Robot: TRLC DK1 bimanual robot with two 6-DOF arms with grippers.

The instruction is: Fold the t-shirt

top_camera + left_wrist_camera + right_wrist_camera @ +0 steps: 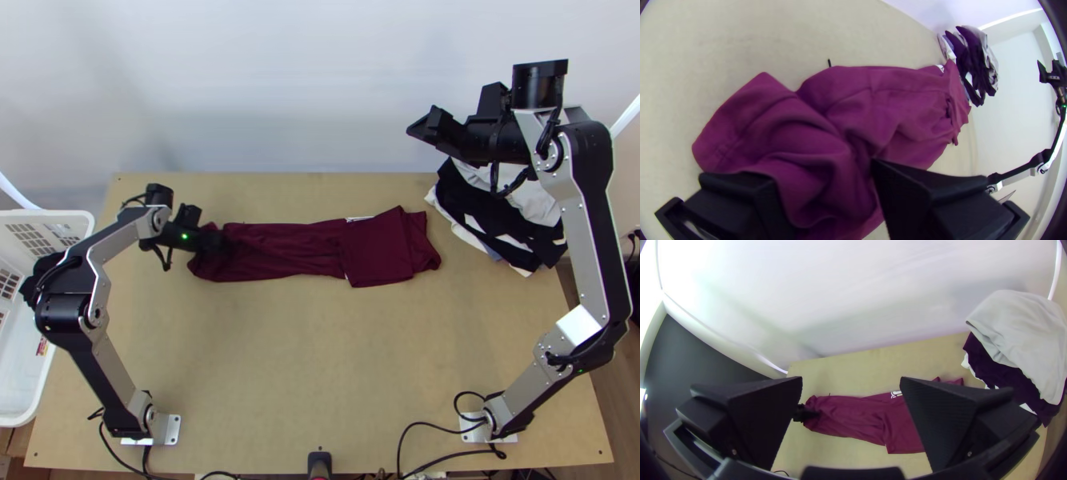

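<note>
The maroon t-shirt [280,250] lies as a long narrow strip across the table, a squarish folded panel on its right part and its left end bunched. At that left end is my left gripper [214,238]; in the left wrist view the same gripper [820,173] holds rumpled cloth [818,155] between its fingers. My right gripper [422,130] is raised beyond the table's far edge, up and right of the shirt's folded part. Nothing is between the parted fingers of the right gripper [851,380] in the right wrist view.
A pile of white, black and grey clothes [488,212] lies at the table's far right corner, below the right arm's forearm. A white basket [40,376] stands at the left edge. Bare wood [320,360] stretches between the shirt and the near edge.
</note>
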